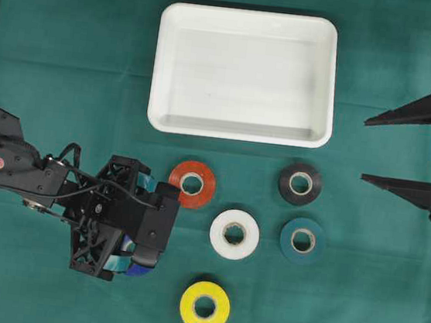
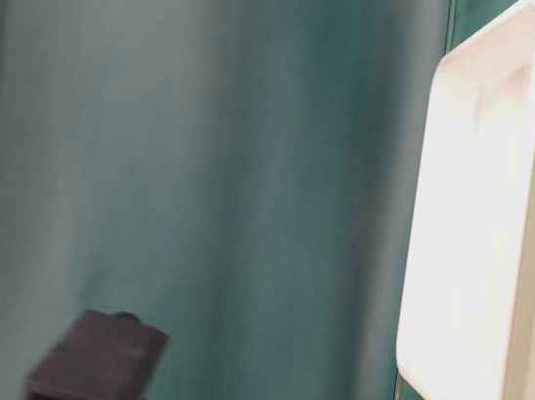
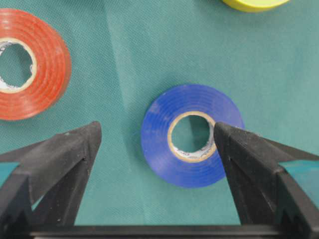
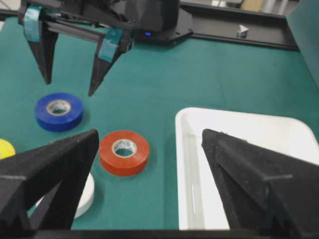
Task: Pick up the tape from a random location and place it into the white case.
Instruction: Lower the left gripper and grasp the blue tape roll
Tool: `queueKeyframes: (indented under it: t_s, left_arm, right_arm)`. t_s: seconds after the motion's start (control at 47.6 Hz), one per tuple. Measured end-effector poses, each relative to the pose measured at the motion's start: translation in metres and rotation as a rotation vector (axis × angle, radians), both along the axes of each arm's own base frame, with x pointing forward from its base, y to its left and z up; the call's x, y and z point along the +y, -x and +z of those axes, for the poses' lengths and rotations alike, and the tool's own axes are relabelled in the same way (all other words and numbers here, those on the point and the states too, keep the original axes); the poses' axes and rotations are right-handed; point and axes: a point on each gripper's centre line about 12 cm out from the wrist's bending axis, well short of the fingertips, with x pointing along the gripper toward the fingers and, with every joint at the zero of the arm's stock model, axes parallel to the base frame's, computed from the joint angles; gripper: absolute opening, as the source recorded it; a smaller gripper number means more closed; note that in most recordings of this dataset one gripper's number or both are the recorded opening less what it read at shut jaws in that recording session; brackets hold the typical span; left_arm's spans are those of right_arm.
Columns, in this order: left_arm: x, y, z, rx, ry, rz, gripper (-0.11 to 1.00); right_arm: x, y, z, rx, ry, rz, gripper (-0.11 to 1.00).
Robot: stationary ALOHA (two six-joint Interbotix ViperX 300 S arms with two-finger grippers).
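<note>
The blue tape roll [image 3: 192, 135] lies flat on the green cloth [image 1: 69, 75], almost wholly hidden in the overhead view beneath the left gripper [image 3: 155, 144]. From the left wrist camera it is seen between the spread jaws, nearer the right-hand fingertip [image 3: 227, 144], which overlaps its edge; whether it is touched there cannot be told. From the right wrist camera the left gripper [image 4: 70, 84] is seen above the roll, its tips apart from it.

The white case [image 1: 245, 73] stands at the far middle of the table with nothing seen in it. In the table-level view it appears turned on its side and washed out — little else is clear there.

Between case and near edge five more rolls are laid flat: an orange roll [image 1: 192, 183], a white roll [image 1: 234, 234], a black roll [image 1: 300, 184], a teal roll [image 1: 302, 240] and a yellow roll [image 1: 204, 307]. The orange roll is just beside the left gripper's body.

The right gripper [image 1: 376, 149] is held at the right edge, jaws wide apart and gripping nothing — well away from the rolls.

The cloth is creased in faint straight folds. A black rail [image 4: 239, 35] is seen beyond the table.
</note>
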Motion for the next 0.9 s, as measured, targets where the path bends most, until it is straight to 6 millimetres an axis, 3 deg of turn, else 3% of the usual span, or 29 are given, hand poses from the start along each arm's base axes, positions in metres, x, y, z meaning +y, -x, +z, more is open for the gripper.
queueKeyframes:
  t_s: [0.42,0.903]
  left_arm:
    - [0.0,-0.001,-0.047,0.042,-0.016,-0.005,0.99]
    - [0.002,0.001,-0.061,0.072,-0.027,-0.006,0.98]
  right_arm:
    - [0.0,-0.003,-0.004,0.018,0.0,0.0,0.92]
    - [0.0,-0.003,-0.004,0.018,0.004,0.001,0.92]
